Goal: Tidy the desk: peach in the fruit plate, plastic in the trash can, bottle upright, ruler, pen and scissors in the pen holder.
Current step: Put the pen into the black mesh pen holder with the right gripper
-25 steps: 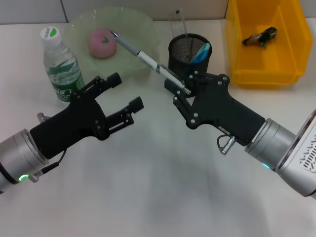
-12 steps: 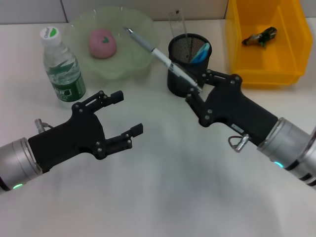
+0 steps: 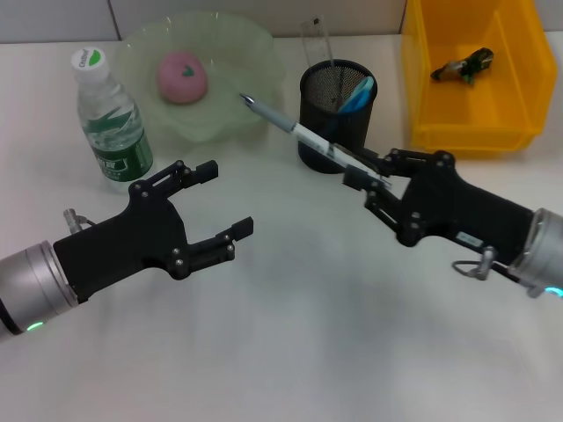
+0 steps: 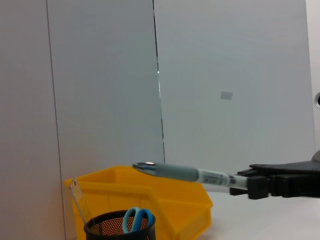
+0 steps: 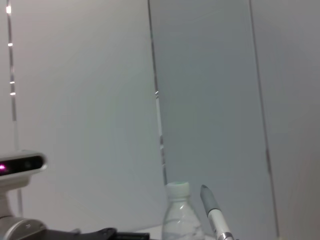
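My right gripper (image 3: 369,172) is shut on the lower end of a grey-and-white pen (image 3: 295,128). The pen slants across the front of the black mesh pen holder (image 3: 318,95), its tip toward the green fruit plate (image 3: 141,46). Blue-handled scissors (image 3: 357,92) and a clear ruler (image 3: 315,42) stand in the holder. The pink peach (image 3: 182,76) lies in the plate. The bottle (image 3: 109,118) stands upright at the left. Crumpled plastic (image 3: 463,65) lies in the yellow trash can (image 3: 422,88). My left gripper (image 3: 227,199) hovers open and empty in front of the bottle. The left wrist view shows the pen (image 4: 190,174) above the holder (image 4: 107,229).
The trash can takes up the back right corner, close to the pen holder. Plate, bottle and holder line the back of the white desk (image 3: 290,334). In the right wrist view the bottle (image 5: 182,216) rises beside the pen (image 5: 214,210).
My right gripper has drawn back to the right and toward the front with the pen, whose tip is still over the plate. My left gripper has moved down a little.
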You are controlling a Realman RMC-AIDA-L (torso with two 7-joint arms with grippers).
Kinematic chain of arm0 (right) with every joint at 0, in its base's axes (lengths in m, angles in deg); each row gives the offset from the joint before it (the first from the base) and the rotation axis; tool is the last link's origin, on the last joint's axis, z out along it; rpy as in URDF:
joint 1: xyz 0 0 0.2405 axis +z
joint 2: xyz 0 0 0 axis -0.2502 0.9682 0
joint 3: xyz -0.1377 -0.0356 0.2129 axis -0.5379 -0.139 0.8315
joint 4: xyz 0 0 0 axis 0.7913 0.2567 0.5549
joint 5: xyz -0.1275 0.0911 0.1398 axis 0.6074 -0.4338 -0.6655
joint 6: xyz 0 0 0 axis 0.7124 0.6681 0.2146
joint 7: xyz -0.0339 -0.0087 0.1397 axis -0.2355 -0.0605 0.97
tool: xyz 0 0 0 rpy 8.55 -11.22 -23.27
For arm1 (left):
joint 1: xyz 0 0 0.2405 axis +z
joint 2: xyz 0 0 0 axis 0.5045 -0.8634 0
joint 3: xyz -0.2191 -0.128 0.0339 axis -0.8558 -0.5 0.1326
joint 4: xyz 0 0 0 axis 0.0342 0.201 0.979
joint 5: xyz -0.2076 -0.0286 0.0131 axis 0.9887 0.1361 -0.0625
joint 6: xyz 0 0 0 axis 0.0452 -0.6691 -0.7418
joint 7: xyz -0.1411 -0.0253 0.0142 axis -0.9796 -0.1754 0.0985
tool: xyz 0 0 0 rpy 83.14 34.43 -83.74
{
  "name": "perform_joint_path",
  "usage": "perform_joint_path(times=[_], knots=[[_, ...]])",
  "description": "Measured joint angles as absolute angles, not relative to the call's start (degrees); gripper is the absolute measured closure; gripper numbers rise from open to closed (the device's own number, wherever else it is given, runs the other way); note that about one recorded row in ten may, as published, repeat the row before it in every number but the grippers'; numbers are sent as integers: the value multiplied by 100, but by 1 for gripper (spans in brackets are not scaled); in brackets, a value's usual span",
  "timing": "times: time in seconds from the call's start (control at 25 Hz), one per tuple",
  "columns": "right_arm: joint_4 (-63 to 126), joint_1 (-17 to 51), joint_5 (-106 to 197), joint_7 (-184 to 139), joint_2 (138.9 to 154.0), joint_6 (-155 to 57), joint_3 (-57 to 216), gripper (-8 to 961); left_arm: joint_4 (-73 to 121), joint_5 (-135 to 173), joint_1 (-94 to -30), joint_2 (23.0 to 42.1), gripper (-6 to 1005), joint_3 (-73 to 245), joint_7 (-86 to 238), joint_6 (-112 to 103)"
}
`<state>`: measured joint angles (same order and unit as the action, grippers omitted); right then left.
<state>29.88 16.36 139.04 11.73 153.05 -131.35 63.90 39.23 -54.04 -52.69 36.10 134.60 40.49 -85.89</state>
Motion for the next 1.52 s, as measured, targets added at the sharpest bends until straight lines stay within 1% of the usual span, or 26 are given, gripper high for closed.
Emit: perform_joint_path(times=[0.32,0.56,0.6,0.64,0.72,0.92,1.04,1.08,1.12,1.16,1.36,1.52], knots=[[1532,1602,14690,2883,15288,-13277,6391,768,3937,-5404,-5271,3609,176,13462,4102,-8554],[102,1901,15560,4468,15279,-13691,6330,768,3941,-5404,-5275,3609,177,13465,4107,-8542],[102,1901,15560,4468,15279,-13691,6330,768,3941,-5404,-5275,3609,177,13466,4128,-8542],[-368,1959,15646,5024,15263,-13807,6060,768,3930,-5404,-5276,3609,177,13471,4193,-8540],[-575,1977,15663,5287,15255,-13834,5877,768,3921,-5404,-5278,3609,177,13471,4216,-8538],[-1572,2078,15712,6570,15153,-13855,4596,768,3878,-5404,-5288,3617,177,13471,4264,-8468],[-2213,2336,16002,7413,15067,-13933,4140,768,3844,-5403,-5287,3619,177,13471,4266,-8461],[-2418,2526,16295,7733,15028,-14085,4098,768,3842,-5403,-5283,3619,177,13470,4267,-8461],[-2418,2526,16295,7733,15028,-14085,4098,768,3842,-5403,-5283,3619,177,13470,4267,-8461],[-2593,2722,16559,7980,15000,-14242,4087,769,3839,-5403,-5276,3619,177,13470,4267,-8461],[-3009,3037,16849,8398,14946,-14479,4028,769,3833,-5403,-5275,3623,177,13490,4268,-8460],[-3471,3298,17323,8946,14929,-14547,3930,769,3766,-5404,-5274,3627,177,13529,4257,-8436]])
